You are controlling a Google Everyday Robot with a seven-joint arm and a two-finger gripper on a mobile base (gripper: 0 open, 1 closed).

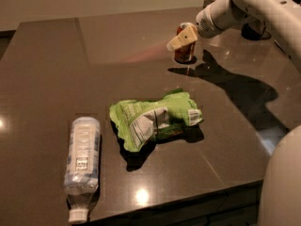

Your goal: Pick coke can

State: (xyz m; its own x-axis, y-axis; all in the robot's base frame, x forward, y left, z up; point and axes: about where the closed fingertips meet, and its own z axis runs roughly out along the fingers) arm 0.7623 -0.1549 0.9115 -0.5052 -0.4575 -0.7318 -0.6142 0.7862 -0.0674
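Note:
The coke can is small and red with a silver top rim. It stands upright at the far side of the dark table, right of centre. My gripper comes in from the upper right on a white arm. Its cream tip lies across the upper part of the can from this view. I cannot tell whether it touches the can. The can's base rests on the table, with a red reflection to its left.
A crumpled green chip bag lies mid-table. A clear plastic water bottle lies on its side at the front left, cap toward the edge. Dark objects stand behind the arm at the back right. A white robot part fills the lower right corner.

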